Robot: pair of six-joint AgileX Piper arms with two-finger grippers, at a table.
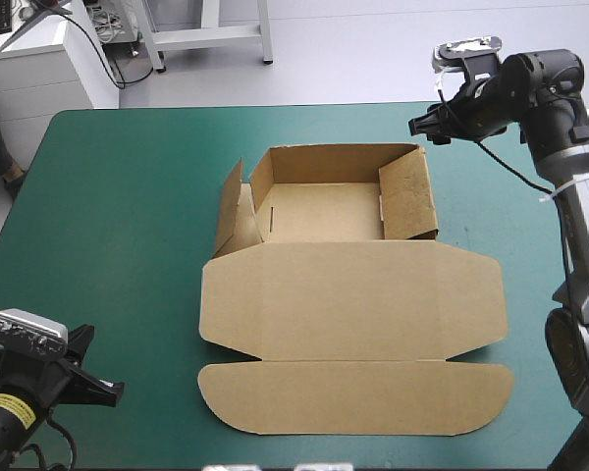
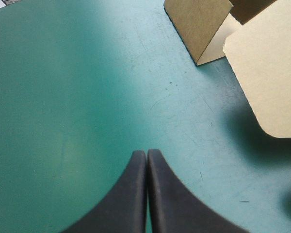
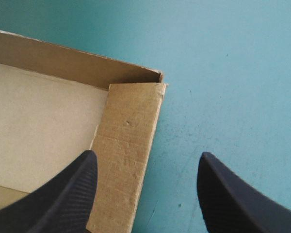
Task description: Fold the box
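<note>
box (image 1: 353, 294): centre of high frame on teal-green desk (image 1: 108, 196), tray walls raised, lid flat | left jaws: pressed together, lower left, box well apart | right jaws: wide, upper right, above box's right wall (image 3: 128, 160)

The table's teal-green cover (image 1: 118, 216) lies smooth and flat — faint scuffs (image 2: 170, 85), perhaps scratches, mark it.

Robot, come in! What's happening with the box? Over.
Left gripper shut, over bare cover. Right gripper open above the box, at its right wall. Lid flat, left wall loose. Nothing in the way.
</note>
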